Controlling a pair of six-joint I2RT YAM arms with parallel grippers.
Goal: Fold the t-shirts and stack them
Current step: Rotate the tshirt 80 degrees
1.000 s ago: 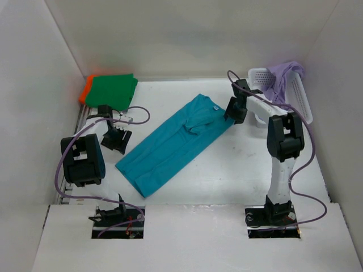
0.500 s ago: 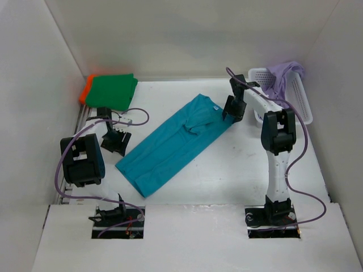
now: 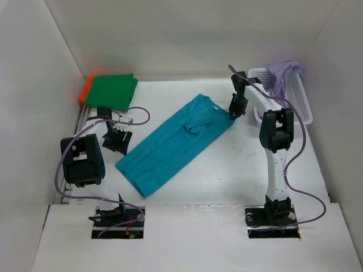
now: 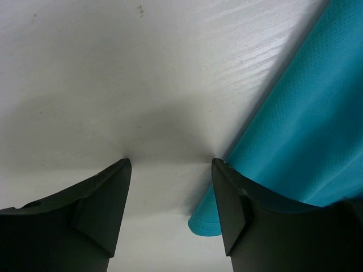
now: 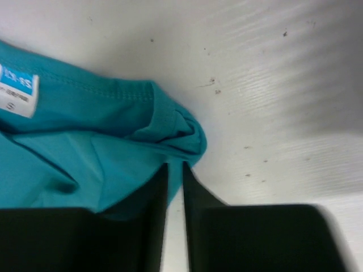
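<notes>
With the right gripper [image 5: 174, 165] fingers nearly shut, seemingly pinching the teal t-shirt [image 3: 176, 141] at its shoulder, the left gripper [image 4: 170, 164], fingers half open and empty, should grip the near hem before folding.

A robotics lab cell: plain white wall panels [image 3: 170, 34] box in a white table [image 3: 227, 175], with left arm [image 3: 82, 161] and right arm [image 3: 276, 136] bolted at its near edge.

**Basket, table and walls**

A white mesh basket [image 3: 299, 97] sits at about two o'clock on the white table [image 3: 227, 170], close to the right wall. Plain white walls [image 3: 170, 34] enclose the table on three sides (small dark specks mark its surface up close).
</notes>
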